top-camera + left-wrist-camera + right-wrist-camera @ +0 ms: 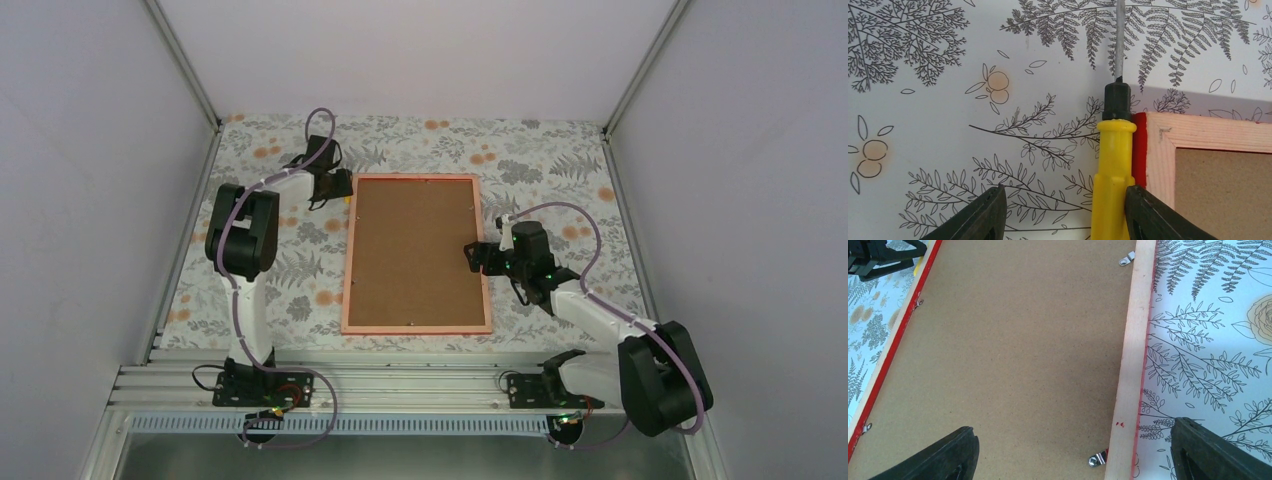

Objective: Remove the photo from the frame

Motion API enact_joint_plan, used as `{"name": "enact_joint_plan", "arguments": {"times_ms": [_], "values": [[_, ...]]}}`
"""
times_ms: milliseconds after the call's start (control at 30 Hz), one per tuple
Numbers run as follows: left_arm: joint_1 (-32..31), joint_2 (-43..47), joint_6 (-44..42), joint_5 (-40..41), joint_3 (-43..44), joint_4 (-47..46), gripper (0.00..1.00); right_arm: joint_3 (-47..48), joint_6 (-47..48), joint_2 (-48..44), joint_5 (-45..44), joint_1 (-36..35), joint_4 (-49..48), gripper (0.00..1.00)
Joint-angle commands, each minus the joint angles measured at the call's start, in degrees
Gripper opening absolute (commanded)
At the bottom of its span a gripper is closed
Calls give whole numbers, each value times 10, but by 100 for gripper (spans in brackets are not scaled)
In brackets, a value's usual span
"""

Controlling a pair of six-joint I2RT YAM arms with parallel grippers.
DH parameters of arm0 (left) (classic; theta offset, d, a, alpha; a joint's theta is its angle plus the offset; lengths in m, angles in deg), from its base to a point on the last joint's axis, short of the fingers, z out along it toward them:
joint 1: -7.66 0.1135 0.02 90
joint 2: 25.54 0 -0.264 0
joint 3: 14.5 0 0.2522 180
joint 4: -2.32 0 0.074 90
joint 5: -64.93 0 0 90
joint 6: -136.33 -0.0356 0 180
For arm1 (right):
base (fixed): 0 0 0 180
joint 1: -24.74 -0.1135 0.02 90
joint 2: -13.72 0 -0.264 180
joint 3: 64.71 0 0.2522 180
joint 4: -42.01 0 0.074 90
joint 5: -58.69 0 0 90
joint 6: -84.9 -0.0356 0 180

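The frame lies face down on the floral table, its brown fibreboard backing facing up. The photo is hidden beneath the backing. My left gripper hangs at the frame's far left corner. In the left wrist view the left gripper stands open around a yellow-handled tool that lies against the frame's red edge. Its right finger touches the handle and its left finger stands apart from it. My right gripper is open above the frame's right rail, straddling rail and backing.
Small metal clips on the right rail hold the backing down, and others sit along the left rail. The tool's grey shaft points away over the tablecloth. White walls enclose the table on three sides.
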Motion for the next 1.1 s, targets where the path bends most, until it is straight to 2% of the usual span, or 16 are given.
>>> {"name": "enact_joint_plan", "arguments": {"times_ms": [0, 367, 700, 900, 1067], "values": [[3, -9, -9, -17, 13, 9, 59, 0, 10, 6, -8, -6, -13, 86], [-2, -25, -22, -12, 20, 30, 56, -4, 9, 7, -2, -6, -12, 86], [-18, -44, -55, 58, 42, 82, 47, -13, 1, -1, 4, -6, -13, 86], [-21, -35, -62, 92, 29, 96, 28, -18, -3, -10, 7, -6, -10, 87], [-21, -2, -63, 106, -8, 100, 17, -21, -5, -23, 7, -5, -3, 86]]}}
